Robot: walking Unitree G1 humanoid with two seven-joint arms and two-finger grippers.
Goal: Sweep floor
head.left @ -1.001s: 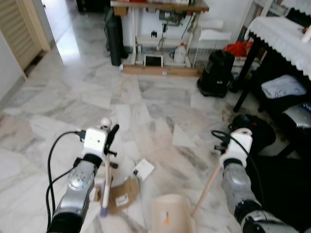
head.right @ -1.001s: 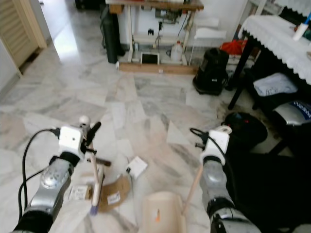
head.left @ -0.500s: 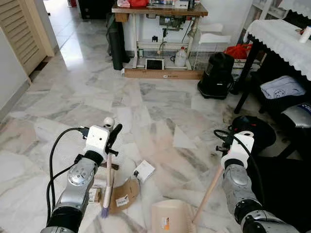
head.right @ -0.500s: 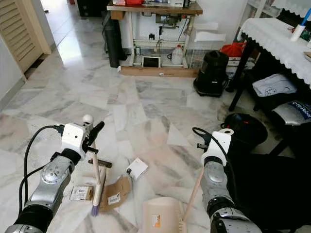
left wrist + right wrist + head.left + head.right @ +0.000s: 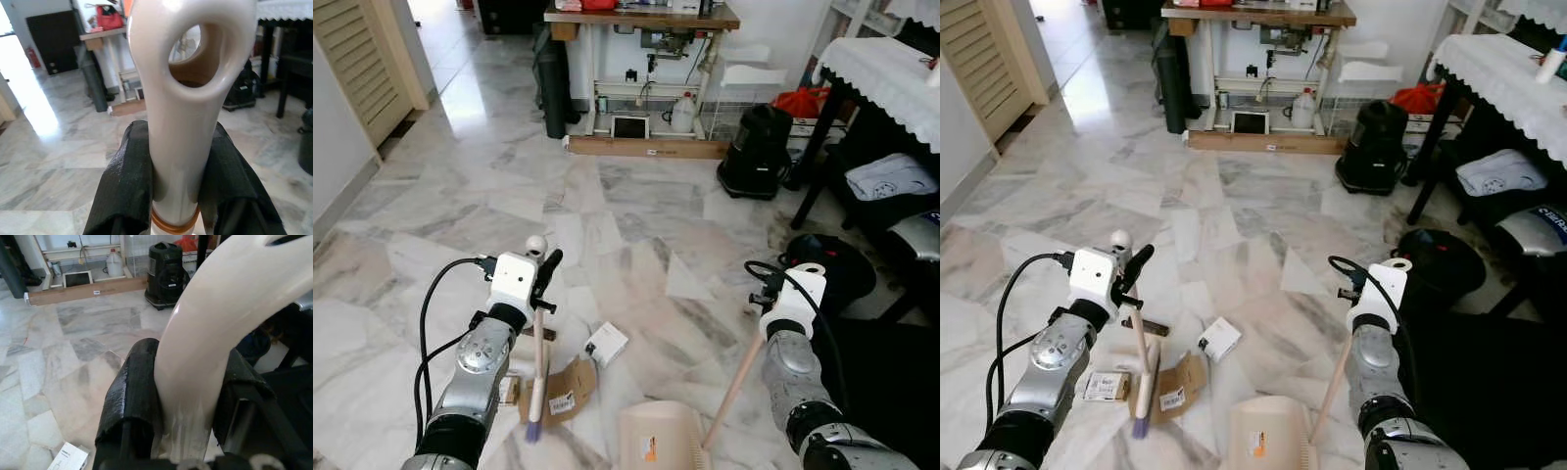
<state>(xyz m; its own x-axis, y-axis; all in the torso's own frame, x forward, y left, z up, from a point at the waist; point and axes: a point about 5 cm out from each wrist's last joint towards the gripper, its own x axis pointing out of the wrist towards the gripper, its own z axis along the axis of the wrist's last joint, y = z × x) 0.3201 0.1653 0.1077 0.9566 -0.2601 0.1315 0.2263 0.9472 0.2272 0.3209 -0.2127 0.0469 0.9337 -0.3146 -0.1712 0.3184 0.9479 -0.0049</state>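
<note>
My left gripper [image 5: 544, 286] is shut on the cream handle of a small broom [image 5: 538, 364], whose purple bristles [image 5: 533, 432] rest on the marble floor. In the left wrist view both black fingers [image 5: 125, 186] clamp that handle [image 5: 181, 122] below its hanging hole. My right gripper [image 5: 766, 311] is shut on the slanted handle [image 5: 734, 380] of a cream dustpan [image 5: 658, 438] standing on the floor between my arms. The right wrist view has the fingers [image 5: 132, 396] pressed on the dustpan handle [image 5: 205, 347]. Litter lies by the broom: a brown cardboard piece [image 5: 566, 390], a small white box [image 5: 606, 344] and a flat packet [image 5: 510, 391].
A black vacuum [image 5: 756, 154] and a workbench [image 5: 636, 20] with a long cardboard box [image 5: 646, 147] stand at the back. A table with a white cloth [image 5: 891, 83], a chair and dark bags [image 5: 822, 259] crowd the right. A louvred door [image 5: 362, 59] is far left.
The camera has shifted slightly. The broom head has slid a little toward the cardboard and hangs more upright. The right arm and dustpan have kept still.
</note>
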